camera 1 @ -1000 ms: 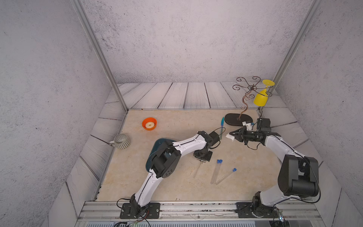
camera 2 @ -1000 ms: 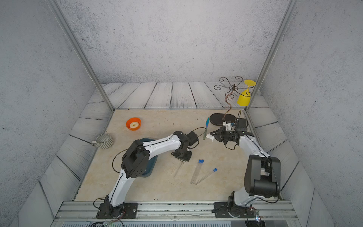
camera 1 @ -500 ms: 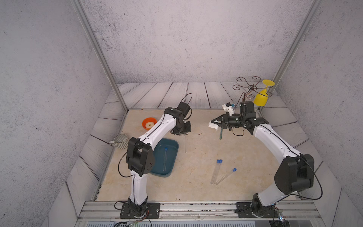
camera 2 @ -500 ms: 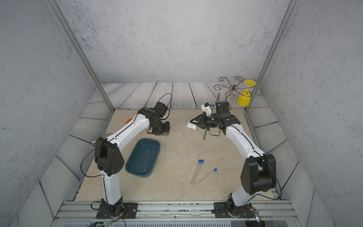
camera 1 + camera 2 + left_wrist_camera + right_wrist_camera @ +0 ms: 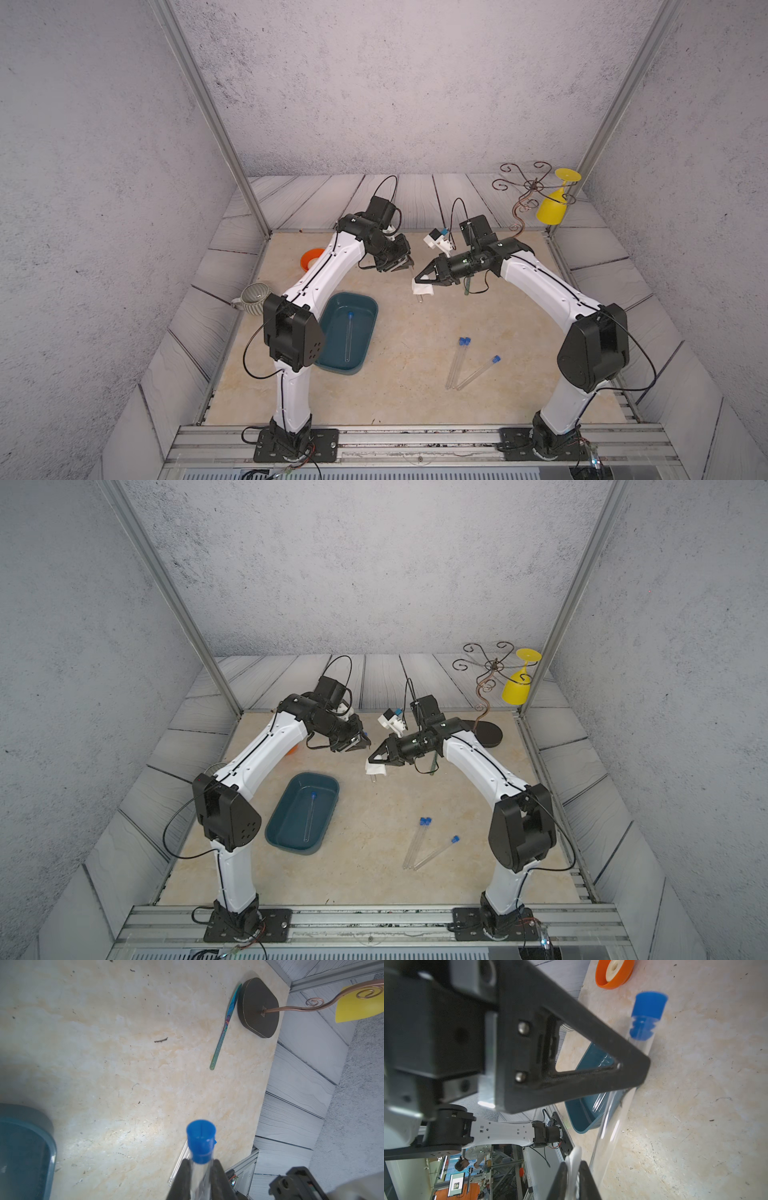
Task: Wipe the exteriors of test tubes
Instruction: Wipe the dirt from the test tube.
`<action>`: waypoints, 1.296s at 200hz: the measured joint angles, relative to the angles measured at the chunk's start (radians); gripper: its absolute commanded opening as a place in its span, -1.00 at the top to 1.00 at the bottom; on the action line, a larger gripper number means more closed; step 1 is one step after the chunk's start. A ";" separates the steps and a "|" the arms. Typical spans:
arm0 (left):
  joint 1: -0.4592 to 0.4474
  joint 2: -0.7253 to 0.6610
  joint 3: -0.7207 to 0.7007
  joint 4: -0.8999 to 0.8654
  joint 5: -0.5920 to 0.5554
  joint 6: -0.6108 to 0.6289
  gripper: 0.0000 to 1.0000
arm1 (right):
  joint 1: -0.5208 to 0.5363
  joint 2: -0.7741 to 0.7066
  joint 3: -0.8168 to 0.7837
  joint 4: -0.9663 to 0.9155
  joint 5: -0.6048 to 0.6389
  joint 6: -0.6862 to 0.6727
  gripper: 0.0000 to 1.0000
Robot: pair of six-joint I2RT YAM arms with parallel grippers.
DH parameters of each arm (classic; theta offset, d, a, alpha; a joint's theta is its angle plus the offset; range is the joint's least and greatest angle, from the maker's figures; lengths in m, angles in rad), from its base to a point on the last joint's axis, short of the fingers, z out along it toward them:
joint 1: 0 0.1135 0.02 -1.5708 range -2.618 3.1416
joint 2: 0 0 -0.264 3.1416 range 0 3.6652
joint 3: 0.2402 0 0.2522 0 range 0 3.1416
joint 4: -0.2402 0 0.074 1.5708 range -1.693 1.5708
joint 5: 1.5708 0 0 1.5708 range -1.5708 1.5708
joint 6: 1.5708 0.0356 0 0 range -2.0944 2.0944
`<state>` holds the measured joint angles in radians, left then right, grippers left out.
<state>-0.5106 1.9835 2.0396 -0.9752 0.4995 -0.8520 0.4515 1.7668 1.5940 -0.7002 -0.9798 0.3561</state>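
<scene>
The left fingers (image 5: 182, 1180) clamp a test tube (image 5: 200, 1175) (cap (image 5: 201, 1136) clear only wrist-side); right fingers (image 5: 560, 1180) pinch cloth (image 5: 573, 1162).

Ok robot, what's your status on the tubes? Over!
Left gripper shut on capped test tube. Right gripper shut on white wipe, at tube's lower end. Three tubes on table, another tube in teal tub. Nothing blocking.

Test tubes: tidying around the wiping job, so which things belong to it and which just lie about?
Job: held tube, white wipe, three loose tubes, stored tube in teal tub.
Idle: orange dish, grey mug, teal utensil, wire stand, yellow glass.
</scene>
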 measured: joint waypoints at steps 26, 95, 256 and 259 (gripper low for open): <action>0.000 0.000 0.000 0.009 0.020 -0.024 0.83 | 0.007 0.030 0.023 -0.045 0.016 -0.051 0.71; 0.000 0.000 0.002 0.020 0.042 -0.045 0.89 | 0.011 0.081 0.102 -0.129 0.058 -0.126 0.72; 0.002 -0.006 -0.027 0.026 0.074 0.043 0.87 | -0.029 0.103 0.148 -0.175 0.069 -0.167 0.72; 0.003 -0.006 -0.030 0.030 0.077 0.043 0.87 | -0.029 0.103 0.148 -0.174 0.069 -0.167 0.72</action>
<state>-0.5072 1.9770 2.0094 -0.9451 0.5762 -0.8085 0.4221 1.8702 1.7420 -0.8745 -0.9104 0.1890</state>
